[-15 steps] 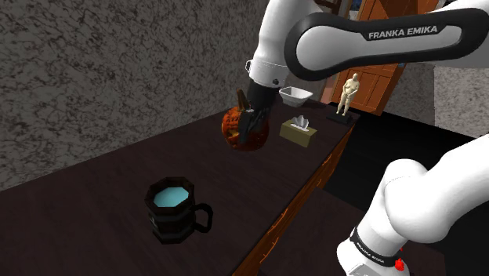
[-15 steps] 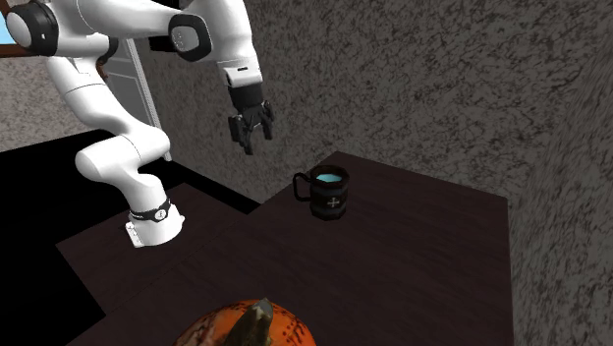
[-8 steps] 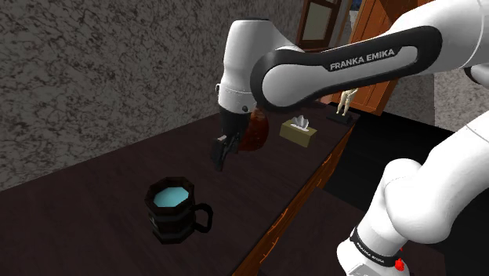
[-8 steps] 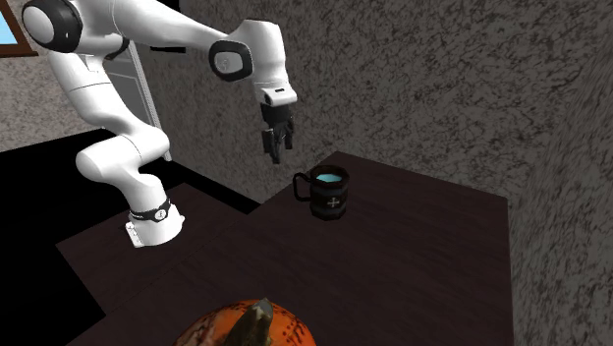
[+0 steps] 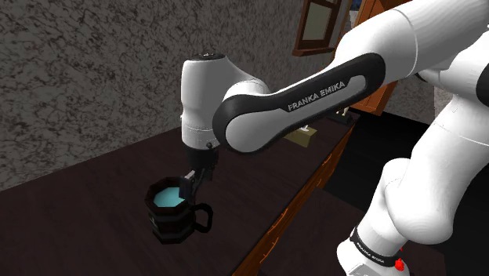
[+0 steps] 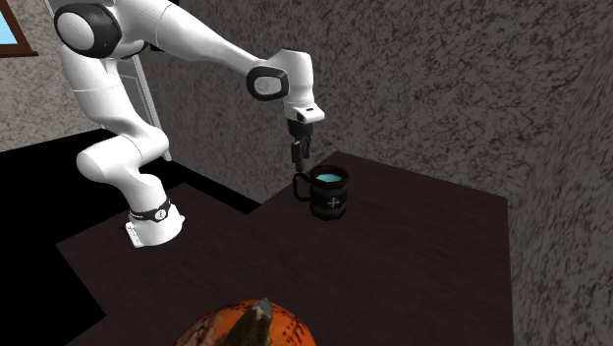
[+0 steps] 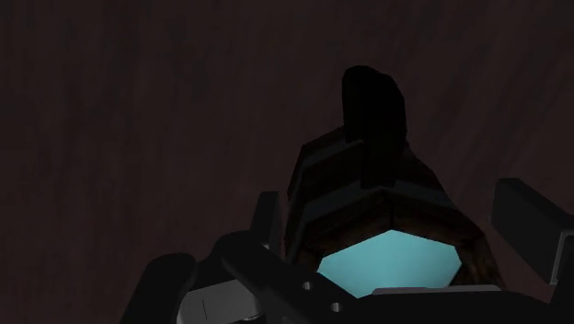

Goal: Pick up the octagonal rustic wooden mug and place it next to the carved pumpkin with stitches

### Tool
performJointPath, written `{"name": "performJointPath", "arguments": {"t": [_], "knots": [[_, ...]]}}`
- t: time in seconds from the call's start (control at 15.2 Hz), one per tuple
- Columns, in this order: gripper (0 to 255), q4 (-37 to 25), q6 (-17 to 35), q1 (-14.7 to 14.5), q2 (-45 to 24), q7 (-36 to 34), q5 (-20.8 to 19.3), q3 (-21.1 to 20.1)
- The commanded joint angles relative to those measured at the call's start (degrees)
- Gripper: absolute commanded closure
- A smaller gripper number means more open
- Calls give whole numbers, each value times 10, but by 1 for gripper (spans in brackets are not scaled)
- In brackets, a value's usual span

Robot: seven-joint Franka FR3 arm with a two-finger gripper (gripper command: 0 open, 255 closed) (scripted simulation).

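Observation:
A dark octagonal mug with banded sides and a light blue inside stands on the dark table, its handle toward the table's front edge. My gripper hangs just over the mug's rim on the handle side, open and holding nothing. In the second exterior view the gripper is above the handle of the mug. The orange carved pumpkin sits at that view's lower edge, well away from the mug. In the wrist view the mug lies between the spread fingers.
A rough stone wall runs along the table's far side. A tan tissue box peeks out behind the arm near the table's front edge. Past that edge is a black area. The arm's base stands on a lower surface.
The arm has swung toward the mug and come down, so the gripper now hovers at the mug's rim. The mug and pumpkin have not moved.

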State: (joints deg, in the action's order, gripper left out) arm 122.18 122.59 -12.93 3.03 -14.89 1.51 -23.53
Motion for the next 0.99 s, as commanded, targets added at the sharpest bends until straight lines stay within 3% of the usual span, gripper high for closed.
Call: {"name": "performJointPath", "arguments": {"t": [0.0,0.46,0.92], "knots": [[0,-10,11,-4,-26,-8,-12,-6],[0,16,66,-6,-58,-20,-29,-7],[0,16,66,-6,-58,-20,-29,-7]]}}
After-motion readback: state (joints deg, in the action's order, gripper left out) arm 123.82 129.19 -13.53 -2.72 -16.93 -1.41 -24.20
